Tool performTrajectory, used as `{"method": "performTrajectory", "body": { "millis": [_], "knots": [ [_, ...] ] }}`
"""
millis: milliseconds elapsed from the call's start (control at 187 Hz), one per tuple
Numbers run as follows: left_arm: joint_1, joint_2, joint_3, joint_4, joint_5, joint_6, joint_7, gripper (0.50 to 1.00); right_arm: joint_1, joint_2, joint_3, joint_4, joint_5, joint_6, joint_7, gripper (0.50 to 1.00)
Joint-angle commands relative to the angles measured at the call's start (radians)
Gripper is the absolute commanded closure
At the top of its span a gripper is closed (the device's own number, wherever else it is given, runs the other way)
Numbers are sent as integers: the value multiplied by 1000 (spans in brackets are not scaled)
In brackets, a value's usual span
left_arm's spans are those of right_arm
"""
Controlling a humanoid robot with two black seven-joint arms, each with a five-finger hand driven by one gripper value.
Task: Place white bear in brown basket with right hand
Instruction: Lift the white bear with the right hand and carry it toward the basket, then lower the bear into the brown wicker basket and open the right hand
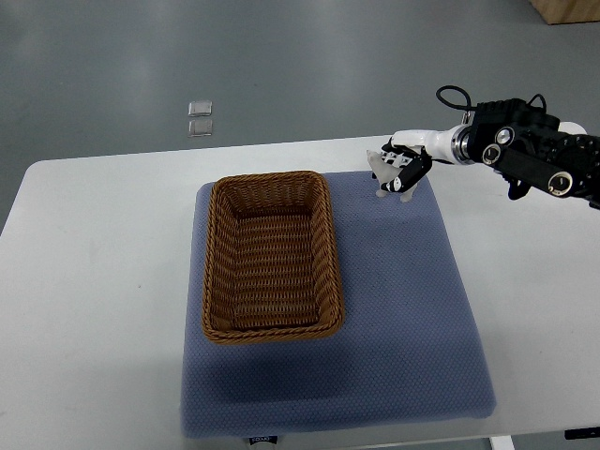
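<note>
The right hand [401, 172] closes its fingers around the small white plush bear [383, 167] at the far right corner of the blue mat [412, 319] on the white desk [94, 281], with the empty brown woven wicker basket [214, 272] lying to its left and nearer the robot.

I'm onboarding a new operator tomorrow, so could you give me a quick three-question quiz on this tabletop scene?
1. True or false: the brown basket already holds the white bear.
2. Multiple choice: where is the right hand? A) over the basket's middle, B) at the far right corner of the blue mat, C) off the table.
3. Fill in: the basket sits on the mat's ____ half, as the picture shows it.

Key
1. False; the basket is empty and the bear is at the right hand, outside the basket.
2. B.
3. Left.
</note>
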Motion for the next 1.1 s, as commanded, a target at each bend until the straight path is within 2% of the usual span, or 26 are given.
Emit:
{"method": "performTrajectory", "body": {
  "millis": [0,262,427,555,657,796,849,854,934,988,993,1095],
  "knots": [
    [0,0,0,0,0,0,0,500,69,-55,3,78,5,29,-1,1000],
    [0,0,2,-8,0,0,1,500,242,-238,1,335,31,55,-15,1000],
    [-2,0,3,-9,1,-2,1,500,310,-310,-5,417,48,72,-24,1000],
    [-2,0,5,-9,1,-2,1,500,338,-322,-8,450,48,77,-29,1000],
    [-3,0,5,-9,1,0,1,500,350,-304,-11,451,57,70,-31,1000],
    [-5,0,5,-9,1,0,1,500,362,-209,-19,450,108,63,-32,1000],
    [-5,0,5,-9,1,0,1,500,362,-209,-19,450,108,63,-32,1000],
    [-5,0,5,-9,1,-2,1,500,365,-165,-33,448,123,55,-31,1000],
    [-5,0,5,-9,1,-2,0,500,370,-79,-62,427,128,23,-31,1000],
    [-5,0,5,-9,1,-2,0,500,370,-79,-62,427,128,23,-31,1000],
    [-5,0,5,-9,1,-2,1,500,370,-15,-89,389,125,-4,-31,1000],
    [-5,0,5,-9,1,-2,0,500,361,89,-129,318,123,-25,-29,1000]
  ]
}}
